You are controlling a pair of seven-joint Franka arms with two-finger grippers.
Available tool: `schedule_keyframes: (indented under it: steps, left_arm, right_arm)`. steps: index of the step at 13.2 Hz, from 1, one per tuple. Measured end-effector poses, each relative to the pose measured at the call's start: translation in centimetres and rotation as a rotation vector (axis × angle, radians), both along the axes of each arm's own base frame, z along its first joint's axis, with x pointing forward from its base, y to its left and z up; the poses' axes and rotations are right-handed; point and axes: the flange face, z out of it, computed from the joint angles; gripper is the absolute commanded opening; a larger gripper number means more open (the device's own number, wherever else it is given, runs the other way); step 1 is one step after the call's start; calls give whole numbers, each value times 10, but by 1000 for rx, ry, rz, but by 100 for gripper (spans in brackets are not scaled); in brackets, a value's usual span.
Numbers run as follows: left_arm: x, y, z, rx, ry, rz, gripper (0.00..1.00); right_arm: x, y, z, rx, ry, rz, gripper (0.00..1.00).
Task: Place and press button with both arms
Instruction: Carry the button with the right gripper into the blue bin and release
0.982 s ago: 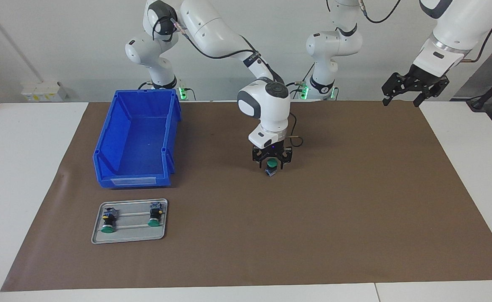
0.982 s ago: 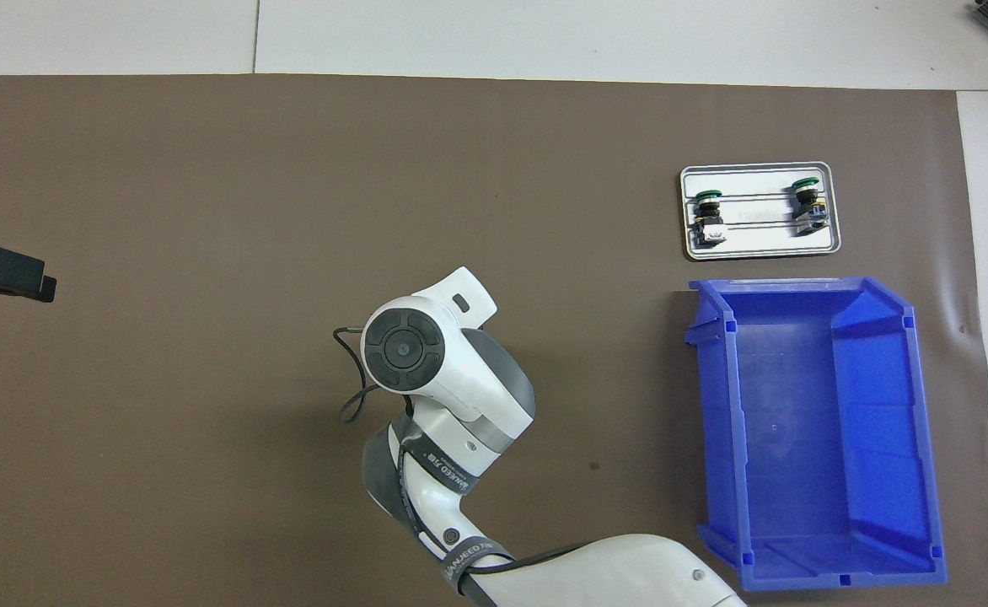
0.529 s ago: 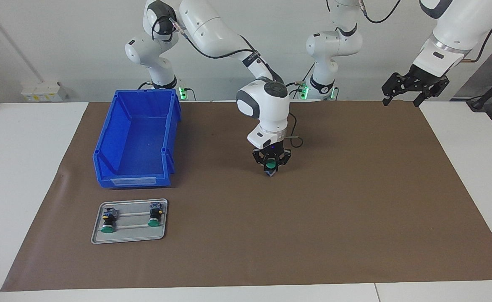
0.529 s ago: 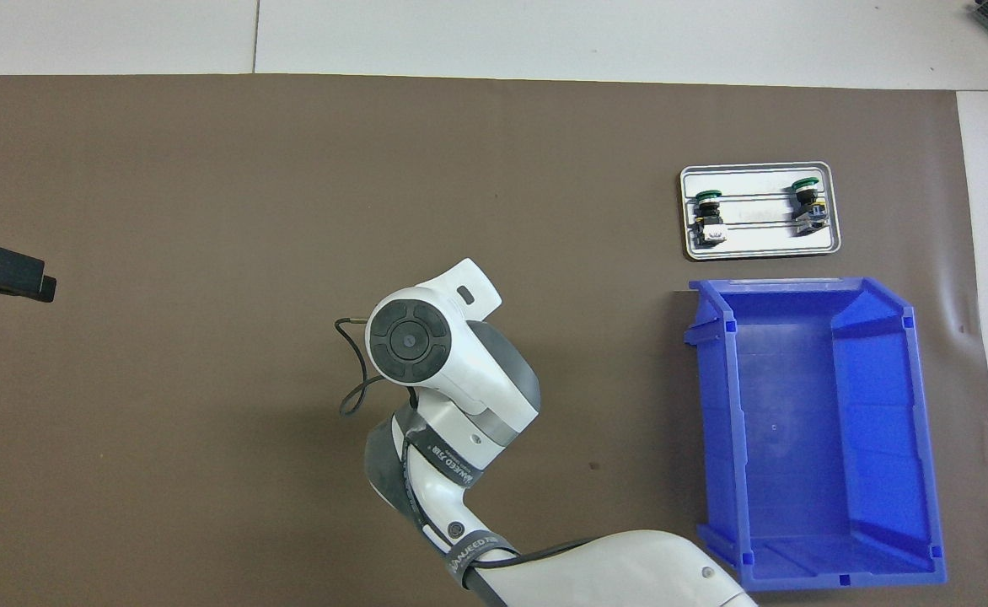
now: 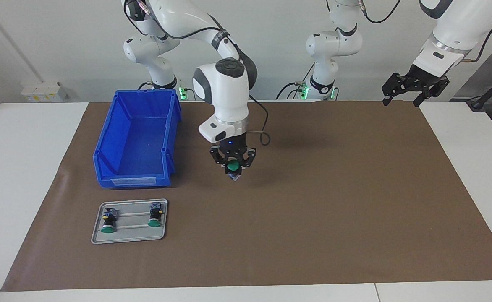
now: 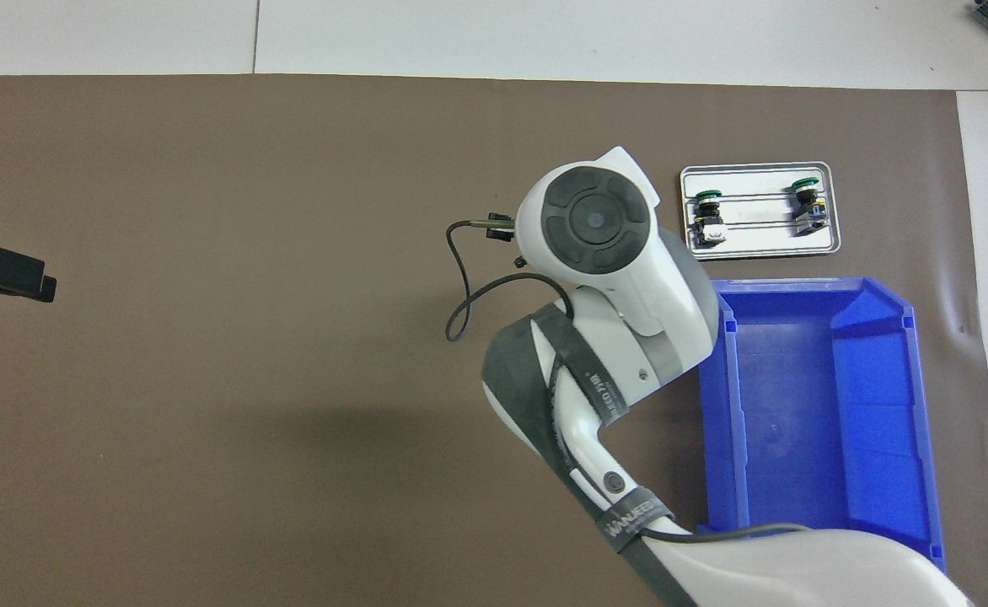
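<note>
My right gripper (image 5: 232, 168) hangs over the brown mat, beside the blue bin's front corner. It is shut on a button (image 5: 231, 166), whose green cap shows between the fingers and whose grey base pokes out below. In the overhead view the right arm's wrist (image 6: 597, 221) hides both the gripper and this button. My left gripper (image 5: 414, 89) waits open and raised over the mat's corner at the left arm's end; only its tip (image 6: 3, 273) shows from overhead.
A blue bin (image 5: 137, 138) (image 6: 823, 421) stands at the right arm's end. A flat grey tray (image 5: 129, 235) (image 6: 755, 246) lies farther from the robots than the bin, with two more buttons (image 5: 108, 222) (image 5: 155, 217) lying on it.
The right gripper closed on the button, lifted it off the mat and carried it toward the blue bin. The left arm has not moved.
</note>
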Motion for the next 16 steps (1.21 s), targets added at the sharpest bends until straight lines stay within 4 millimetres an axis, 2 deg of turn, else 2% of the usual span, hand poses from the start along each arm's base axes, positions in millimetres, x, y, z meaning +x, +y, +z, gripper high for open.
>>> schedule_keyframes:
  steps: [3, 5, 6, 7, 8, 9, 11, 13, 16]
  left_arm:
    - [0, 0, 0, 0, 0, 0, 100]
    - [0, 0, 0, 0, 0, 0, 100]
    - [0, 0, 0, 0, 0, 0, 100]
    - [0, 0, 0, 0, 0, 0, 100]
    - [0, 0, 0, 0, 0, 0, 100]
    - [0, 0, 0, 0, 0, 0, 100]
    - [0, 0, 0, 0, 0, 0, 100]
    - [0, 0, 0, 0, 0, 0, 100]
    - [0, 0, 0, 0, 0, 0, 100]
  right_arm:
    - [13, -80, 33, -50, 32, 78, 0]
    - [14, -154, 49, -80, 54, 154, 0]
    - [8, -195, 51, -91, 77, 179, 0]
    - [0, -232, 46, -95, 101, 192, 0]
    - [-11, -262, 34, -94, 117, 192, 0]
    - [-23, -279, 17, -88, 122, 184, 0]
    - [-53, -299, -30, -72, 114, 164, 0]
    - [-81, -310, -68, -60, 113, 153, 0]
    - [-109, -316, -113, -51, 108, 146, 0]
